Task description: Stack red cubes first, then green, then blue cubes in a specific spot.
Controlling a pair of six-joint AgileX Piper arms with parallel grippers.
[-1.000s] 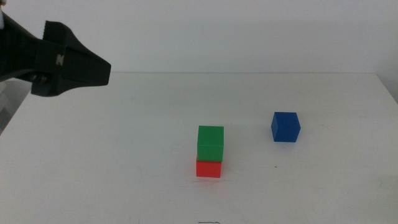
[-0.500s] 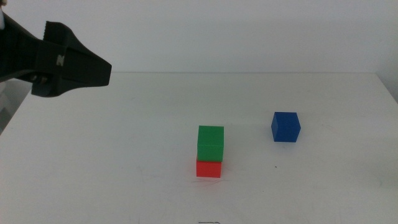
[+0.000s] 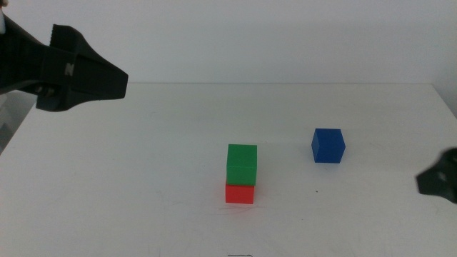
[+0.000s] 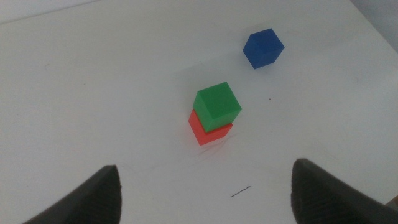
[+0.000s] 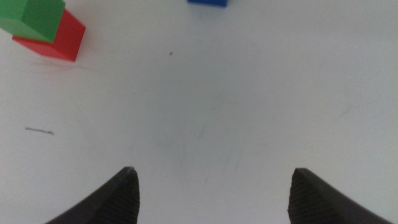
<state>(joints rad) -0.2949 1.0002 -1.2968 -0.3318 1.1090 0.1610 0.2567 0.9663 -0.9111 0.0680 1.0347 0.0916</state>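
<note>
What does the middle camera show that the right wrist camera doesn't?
Only the middle view shows the left gripper raised at the table's far left, the right gripper as a dark shape at the right edge, and the whole blue cube. Only the right wrist view shows its own open jaws and a thin grey scuff on the table. Both show the green cube stacked on the red cube.

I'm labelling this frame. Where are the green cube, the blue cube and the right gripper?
green cube point(image 3: 241, 164), middle view, front face.
blue cube point(image 3: 328, 145), middle view, front face.
right gripper point(image 5: 211, 193), right wrist view, its open jaws.
</note>
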